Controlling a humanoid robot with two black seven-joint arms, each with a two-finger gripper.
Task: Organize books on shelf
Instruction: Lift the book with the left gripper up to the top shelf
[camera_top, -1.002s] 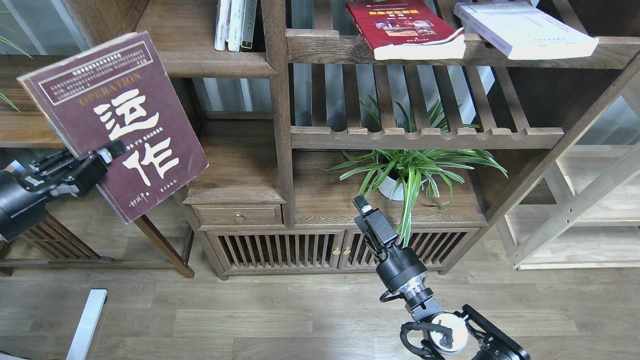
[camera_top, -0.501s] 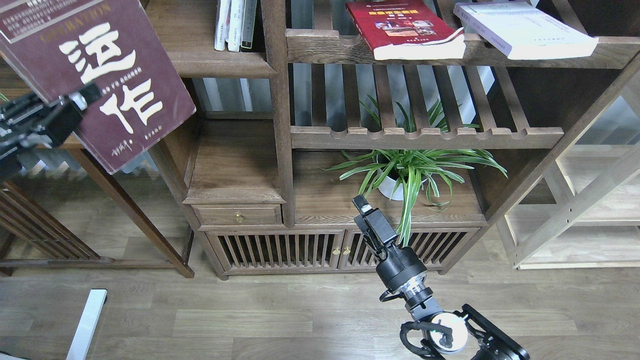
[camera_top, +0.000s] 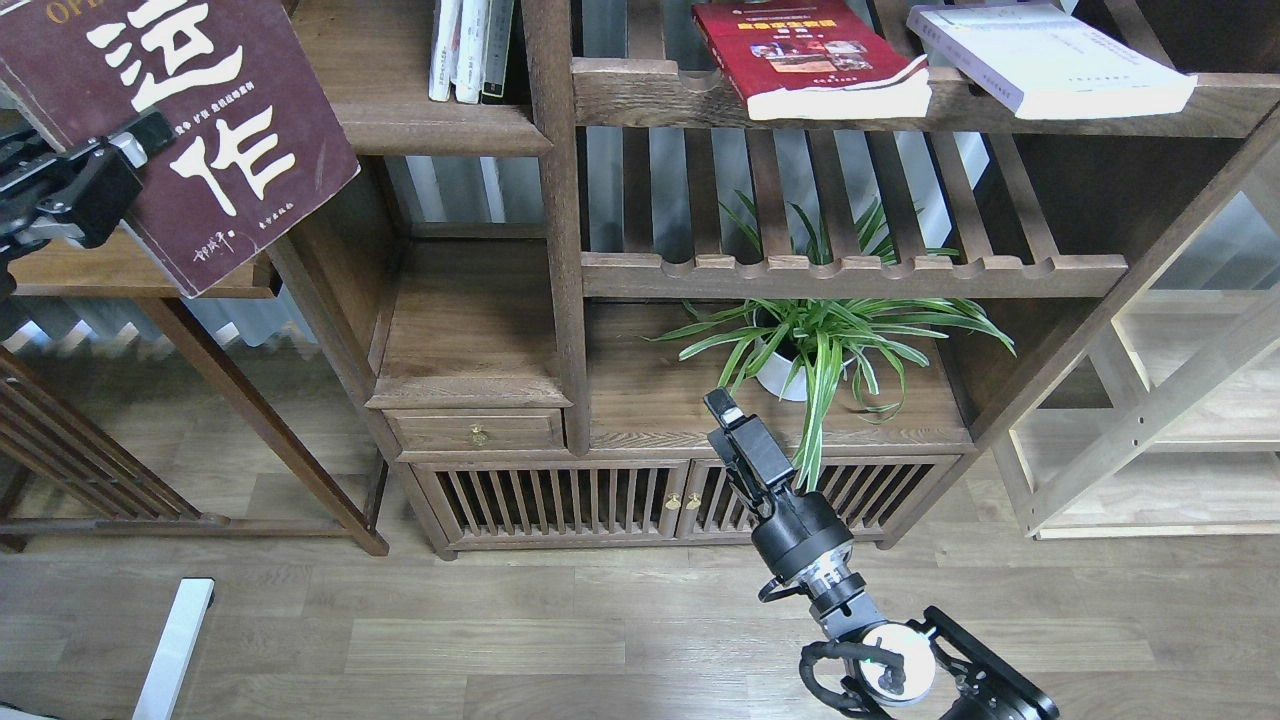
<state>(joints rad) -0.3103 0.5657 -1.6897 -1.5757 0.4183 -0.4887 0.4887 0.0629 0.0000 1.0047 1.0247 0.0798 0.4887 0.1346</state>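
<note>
My left gripper (camera_top: 148, 132) is shut on the lower left edge of the dark maroon book (camera_top: 215, 120) with big white characters. It holds the book tilted at the top left, in front of and left of the narrow solid shelf (camera_top: 440, 130); the book's top is cut off by the frame. The red book (camera_top: 800, 55) and the white book (camera_top: 1050, 55) lie flat on the top slatted rack (camera_top: 650, 95) at the right. My right gripper (camera_top: 724, 408) hangs empty, low in front of the cabinet; its fingers cannot be told apart.
Thin white and dark-spined books (camera_top: 470, 50) stand on the narrow shelf against the post (camera_top: 560, 200). A potted spider plant (camera_top: 810, 340) stands just behind my right gripper. A side table (camera_top: 120, 275) is at the left, a pale wood unit (camera_top: 1180, 400) at the right.
My left gripper has carried the maroon book up and to the left, so its top now leaves the frame. The right arm has not moved.
</note>
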